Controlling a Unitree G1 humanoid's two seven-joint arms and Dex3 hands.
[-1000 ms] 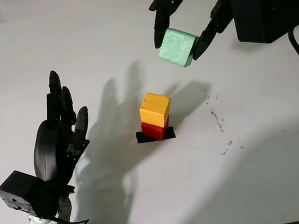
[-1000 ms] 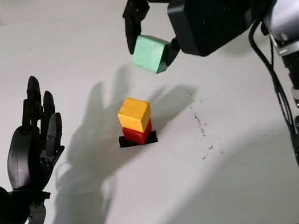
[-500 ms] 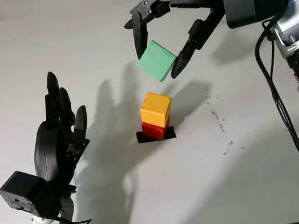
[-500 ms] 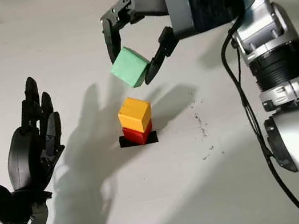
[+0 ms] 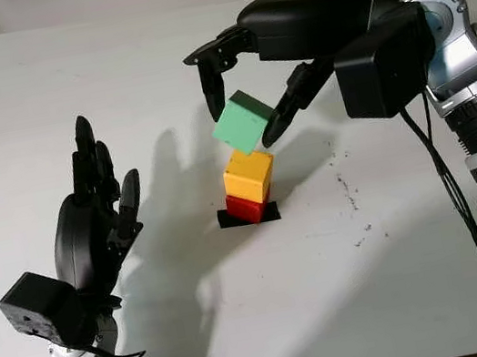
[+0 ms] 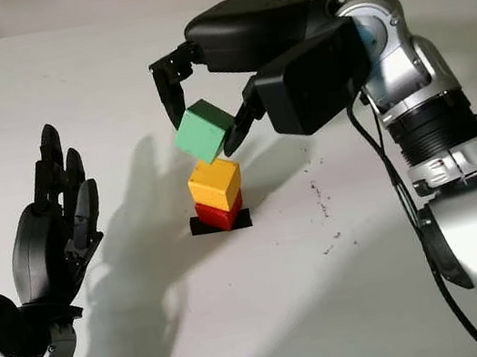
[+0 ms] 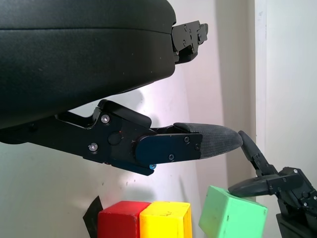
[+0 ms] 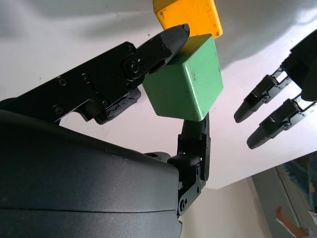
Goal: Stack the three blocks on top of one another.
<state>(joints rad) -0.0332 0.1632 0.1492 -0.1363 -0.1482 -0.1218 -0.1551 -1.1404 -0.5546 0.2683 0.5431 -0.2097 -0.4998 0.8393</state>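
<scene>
My right hand (image 5: 242,94) gripped the green block (image 5: 243,123) between its fingertips, holding it in the air just above the yellow block (image 5: 248,175) near the middle of the white table (image 5: 406,288). The green block was tilted — one corner pointed down toward the yellow block's top, its faces not square with the stack. It is a cube, so it has no long axis to speak of. I could not tell whether its lowest corner touched the yellow block or hung just clear of it.

The yellow block sat on the red block (image 5: 245,208), and the red block stood on a small black oblong strip (image 5: 268,214) on the table. A few dark specks (image 5: 347,187) lay on the table to the right of the stack.

My left hand (image 5: 99,226) was open, held upright over the left part of the table, well apart from the stack.

From the right wrist, I saw one finger (image 8: 163,42) pressed on one face of the green block and another behind the opposite side — with the yellow block just beyond it. From the left wrist, the three blocks showed side-on, the red and yellow flush together and the green one skewed beside them.
</scene>
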